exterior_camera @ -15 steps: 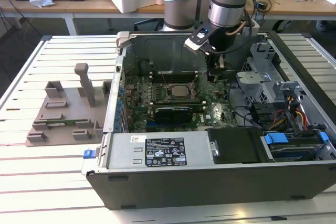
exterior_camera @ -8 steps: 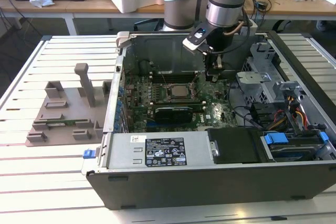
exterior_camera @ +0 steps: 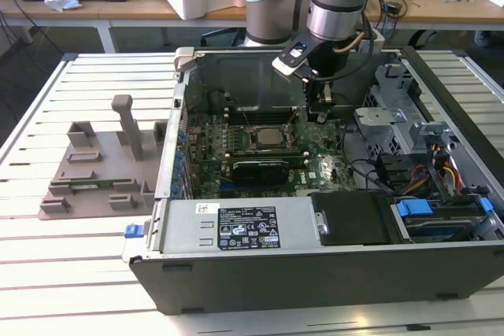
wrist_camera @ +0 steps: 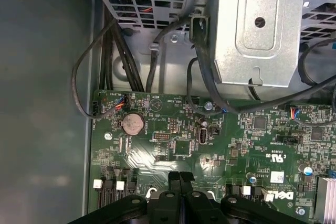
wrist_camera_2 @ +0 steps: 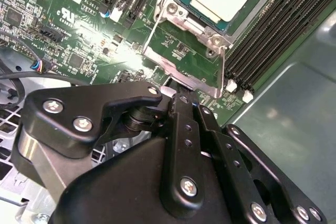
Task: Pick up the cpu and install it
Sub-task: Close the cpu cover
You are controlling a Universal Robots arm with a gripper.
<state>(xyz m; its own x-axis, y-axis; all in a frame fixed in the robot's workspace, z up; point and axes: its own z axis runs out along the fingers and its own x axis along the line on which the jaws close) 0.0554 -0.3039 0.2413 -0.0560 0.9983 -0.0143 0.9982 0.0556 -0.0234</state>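
**Cpu seated in its socket, jaws closed and empty**

Inside the open computer case (exterior_camera: 331, 273) on the slatted counter (exterior_camera: 55, 265), flat on the green board (exterior_camera: 206, 151): the cpu (exterior_camera: 272, 137), silver top up. Seated in its socket, just behind the long black card (exterior_camera: 256, 167). In the second wrist view, ringed by the metal socket frame (wrist_camera_2: 184, 69).

Jaws closed tight on each other, gripping nothing. Tips held low by the near edge of that frame, to the exterior view's right of the cpu. Touching the frame or just clear of it: cannot tell.

Judged by its look: light, thin, stiff, and delicate underneath. Slick on the metal top, so probably no hold there. Best taken by two opposite edges, kept level, with a gentle squeeze and no forcing into place.

Hidden or unclear:
- underside and contacts of the cpu, down in the socket
- far part of the cpu, cut off at the edge of the second wrist view
- very tips of the jaws, behind their own black linkage
- whether the frame is latched down
- thin wire lever (wrist_camera_2: 155, 17) beside the frame, hard to follow to its end
- low part of the board, behind the case wall in the exterior view
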